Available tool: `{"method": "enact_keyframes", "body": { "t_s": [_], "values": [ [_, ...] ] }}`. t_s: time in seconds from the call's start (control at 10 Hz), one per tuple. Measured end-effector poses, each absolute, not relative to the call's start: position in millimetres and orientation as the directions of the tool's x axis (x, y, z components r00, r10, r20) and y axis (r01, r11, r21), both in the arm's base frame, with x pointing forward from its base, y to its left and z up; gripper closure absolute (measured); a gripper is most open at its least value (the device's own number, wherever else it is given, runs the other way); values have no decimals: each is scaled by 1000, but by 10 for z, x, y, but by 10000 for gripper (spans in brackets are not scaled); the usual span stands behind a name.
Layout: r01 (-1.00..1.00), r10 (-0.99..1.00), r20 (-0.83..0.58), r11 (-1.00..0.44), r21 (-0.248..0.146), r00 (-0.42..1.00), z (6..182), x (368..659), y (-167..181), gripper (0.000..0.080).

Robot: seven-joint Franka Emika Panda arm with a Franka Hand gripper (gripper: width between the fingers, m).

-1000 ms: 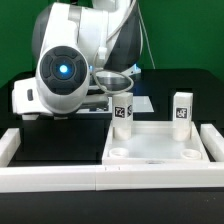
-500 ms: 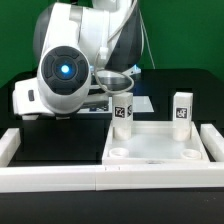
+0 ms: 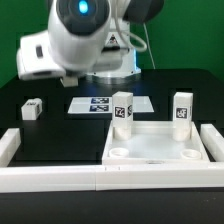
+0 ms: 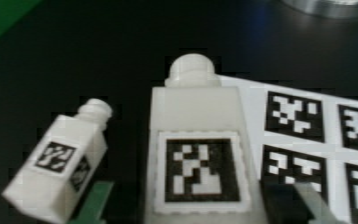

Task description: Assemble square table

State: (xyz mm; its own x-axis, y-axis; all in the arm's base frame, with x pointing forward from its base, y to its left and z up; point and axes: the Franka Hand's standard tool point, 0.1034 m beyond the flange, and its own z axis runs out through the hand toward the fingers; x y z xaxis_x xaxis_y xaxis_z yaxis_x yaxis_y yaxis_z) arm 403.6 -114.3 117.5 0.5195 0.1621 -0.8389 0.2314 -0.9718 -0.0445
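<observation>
The white square tabletop (image 3: 152, 150) lies at the front right of the exterior view. Two tagged legs (image 3: 122, 113) (image 3: 181, 110) stand upright at its far corners. A third leg (image 3: 33, 110) lies on the black table at the left. The arm (image 3: 80, 40) is raised at the back, and its fingers do not show there. In the wrist view a white tagged leg (image 4: 202, 140) with a peg end is held between the fingers (image 4: 98, 198) of my closed gripper (image 4: 202, 202). A smaller-looking leg (image 4: 69, 155) lies beside it.
The marker board (image 3: 105, 105) lies behind the tabletop and shows beside the legs in the wrist view (image 4: 327, 125). White border rails run along the front (image 3: 110, 180), the left (image 3: 8, 145) and the right (image 3: 212, 140).
The arm has risen from low on the exterior view's left to high at the back. The leg lying at the left, hidden before, now shows.
</observation>
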Motion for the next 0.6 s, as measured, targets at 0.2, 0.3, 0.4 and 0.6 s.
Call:
{"method": "enact_keyframes", "body": {
  "t_s": [0.2, 0.3, 0.4, 0.6],
  "values": [
    [228, 162, -802, -973, -33, 575, 1269, 4169, -1221, 509],
    [242, 178, -756, -970, -27, 630, 1239, 4219, -1237, 509],
    [258, 198, -716, -966, -26, 669, 1282, 4276, -1233, 509],
    [280, 239, -626, -959, -35, 742, 1338, 4674, -1202, 509]
  ]
}}
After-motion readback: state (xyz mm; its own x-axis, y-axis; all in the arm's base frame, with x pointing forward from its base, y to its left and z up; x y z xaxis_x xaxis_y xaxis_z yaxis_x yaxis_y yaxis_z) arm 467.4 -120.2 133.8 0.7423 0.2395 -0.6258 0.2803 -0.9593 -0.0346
